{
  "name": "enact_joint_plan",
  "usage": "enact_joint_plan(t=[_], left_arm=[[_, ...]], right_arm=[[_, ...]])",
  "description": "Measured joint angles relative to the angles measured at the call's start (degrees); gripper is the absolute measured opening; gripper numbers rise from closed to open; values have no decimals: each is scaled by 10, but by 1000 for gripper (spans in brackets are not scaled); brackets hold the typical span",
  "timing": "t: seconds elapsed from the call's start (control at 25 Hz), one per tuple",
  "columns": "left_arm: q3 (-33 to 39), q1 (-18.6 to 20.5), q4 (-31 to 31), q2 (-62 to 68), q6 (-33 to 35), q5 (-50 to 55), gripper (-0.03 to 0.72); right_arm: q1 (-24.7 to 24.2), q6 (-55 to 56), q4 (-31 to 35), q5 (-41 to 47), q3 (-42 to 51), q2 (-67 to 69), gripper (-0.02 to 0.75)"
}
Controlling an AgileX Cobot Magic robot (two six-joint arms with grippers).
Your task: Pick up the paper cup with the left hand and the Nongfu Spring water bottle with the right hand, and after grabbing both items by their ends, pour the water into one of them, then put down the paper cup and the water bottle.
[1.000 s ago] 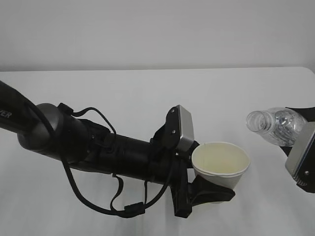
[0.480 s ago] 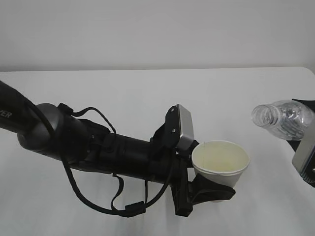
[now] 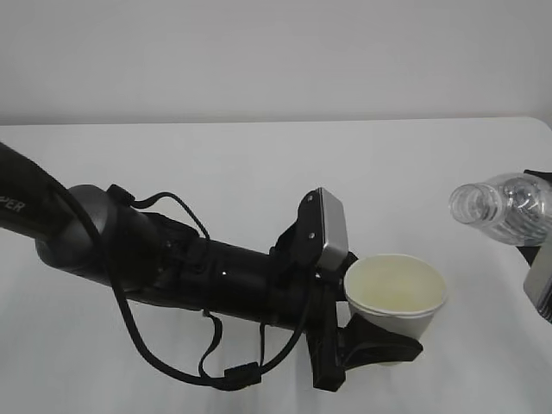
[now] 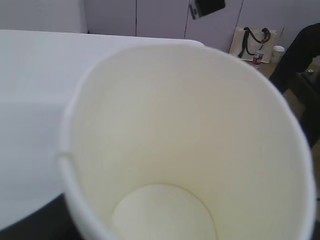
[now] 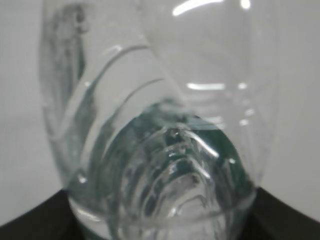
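Note:
In the exterior view my left gripper (image 3: pixel 378 347) is shut on the lower part of the white paper cup (image 3: pixel 395 291), which stands upright above the table with its cream inside showing. The cup (image 4: pixel 190 145) fills the left wrist view and hides the fingers; whether water lies on its pale bottom I cannot tell. At the right edge my right gripper (image 3: pixel 535 226) is shut on the Nongfu Spring water bottle (image 3: pixel 504 207). The bottle is tilted, its open neck pointing left, apart from the cup. Its clear ribbed body (image 5: pixel 165 165) with a green tint fills the right wrist view.
The white table (image 3: pixel 259 164) runs back to a pale wall. My thick left arm (image 3: pixel 172 267) with looping cables lies across the front left. A bag (image 4: pixel 252 42) and dark shapes stand beyond the table's far end in the left wrist view.
The bottle has drawn back to the right and slightly up, away from the cup. The left arm has shifted the cup a little to the right and down.

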Motion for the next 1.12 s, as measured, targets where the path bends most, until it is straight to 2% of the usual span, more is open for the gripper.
enact_joint_plan(t=[0.28,1.12], left_arm=[[-3,-21,0,0,0,-6,446],[-6,-21,-7,1,0,2,446]], right_arm=[[0,-34,0,2,0,0,454],[0,-129,12,5,0,0,454]])
